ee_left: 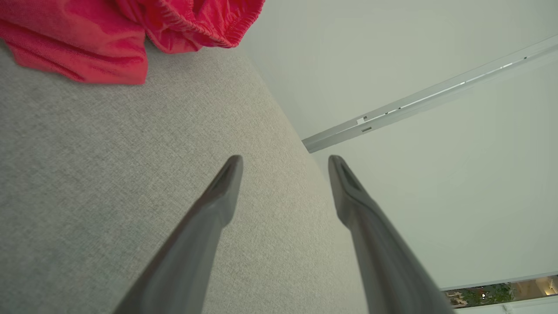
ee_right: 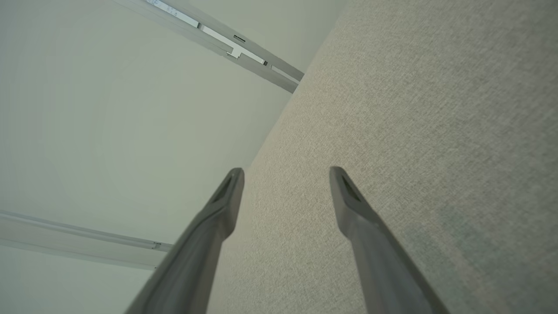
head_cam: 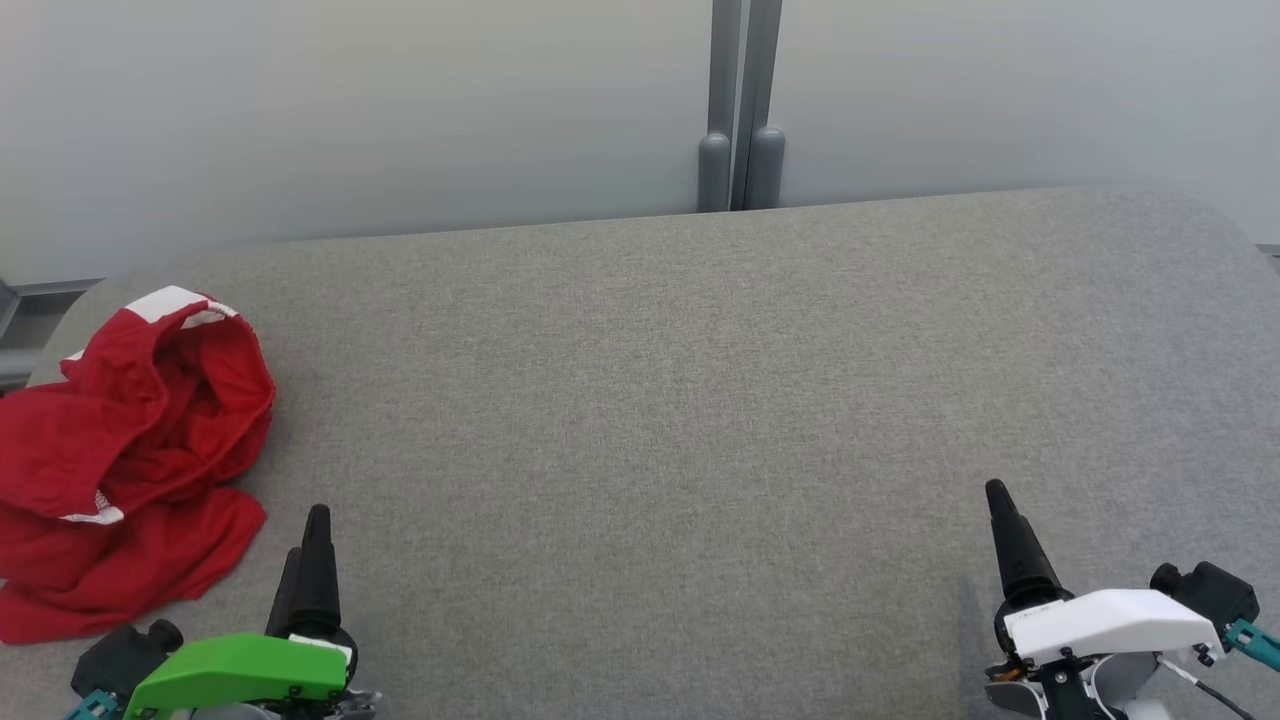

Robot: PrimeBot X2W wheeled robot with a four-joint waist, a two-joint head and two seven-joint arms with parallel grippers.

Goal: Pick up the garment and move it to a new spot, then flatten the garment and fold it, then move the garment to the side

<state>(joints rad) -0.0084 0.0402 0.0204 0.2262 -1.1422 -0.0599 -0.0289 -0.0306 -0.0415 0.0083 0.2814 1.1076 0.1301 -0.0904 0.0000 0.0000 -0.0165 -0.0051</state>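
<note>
Red garment [head_cam: 130, 460] with white trim, crumpled in a heap at the left edge of the grey fabric-covered table [head_cam: 650, 400], running off the head view's left side. Bunched too loosely for any clear heading. Long axis of the heap roughly from the far side toward the near side, with a flatter flap spread out at the near end. Same garment [ee_left: 87, 39] at the top left of the left wrist view, a gathered elastic hem curled over it (waistband or cuff, cannot tell which).

Left gripper [head_cam: 308, 535], under a green cover, just beside the near right corner of the heap, apart from the cloth, fingers aimed toward the far side. Left gripper [ee_left: 285, 159] in its own wrist view: fingers spread wide, gripping nothing, bare table fabric beneath. Plain grey cloth between it and the garment.

Right gripper [head_cam: 1000, 500], under a white cover, well apart from the heap at the near right of the table. Right gripper [ee_right: 286, 170] from its own wrist: likewise spread wide, nothing pinched.

Beyond the far edge, pale wall panels and a grey double post [head_cam: 740, 110] near the middle.
</note>
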